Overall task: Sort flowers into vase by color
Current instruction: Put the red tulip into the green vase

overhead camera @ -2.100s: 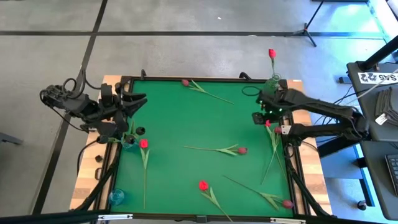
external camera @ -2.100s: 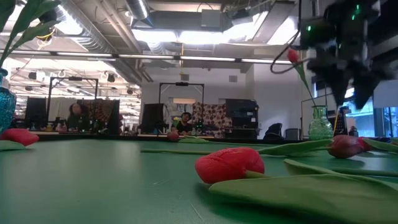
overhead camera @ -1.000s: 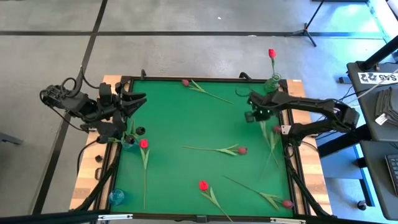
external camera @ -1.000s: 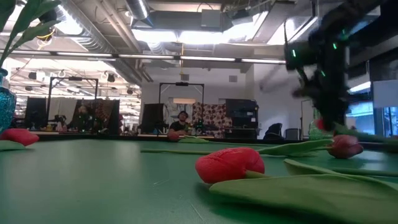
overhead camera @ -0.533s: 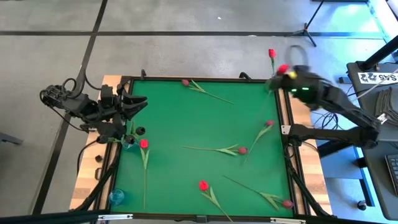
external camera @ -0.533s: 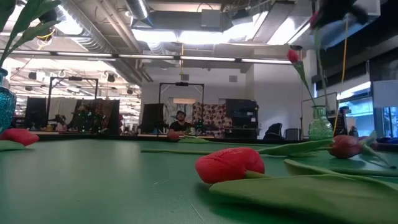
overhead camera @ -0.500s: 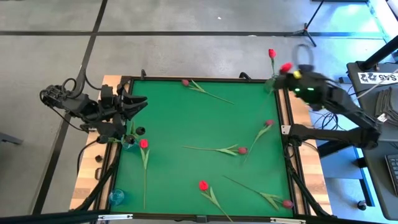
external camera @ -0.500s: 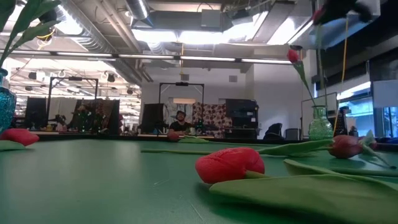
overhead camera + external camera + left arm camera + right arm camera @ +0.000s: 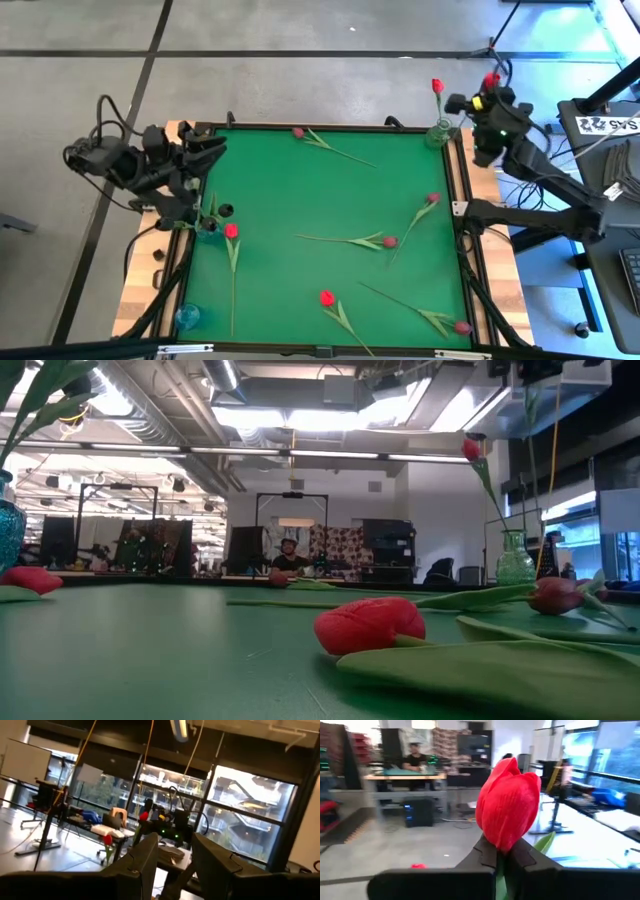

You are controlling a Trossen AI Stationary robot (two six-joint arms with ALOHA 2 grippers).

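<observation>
- The right gripper (image 9: 487, 88) is raised off the far right corner of the green surface (image 9: 300, 210), its fingers (image 9: 520, 856) clamped on the stem of a bright red tulip (image 9: 508, 802) just under the head, which stands straight up out of them.
- The relation the next move turns on: the green glass vase (image 9: 437, 133) at that same corner, with 1 red tulip (image 9: 437, 86) already standing in it, lies just beside the right gripper and toward the surface. In the low view this vase (image 9: 515, 558) stands upright, neck up.
- The held tulip's long axis looks close to vertical; its lower stem is hidden, so I cannot tell how near its tip is to the neck. My judgement is that a short sideways carry, then a descent along the stem's axis, would seat it.
- The right arm is clearly the nearer one for this vase.
- The left gripper (image 9: 205, 150) hovers at the far left edge, fingers (image 9: 145, 857) parted with nothing between them, near a blue vase (image 9: 205, 228) that holds green stems.
- Flowers left lying flat: 1 dark one (image 9: 298, 132) at the far edge, 2 dark ones (image 9: 389, 241) mid-surface, 2 red ones (image 9: 326, 297) and 1 dark one (image 9: 460, 326) nearer the front.
</observation>
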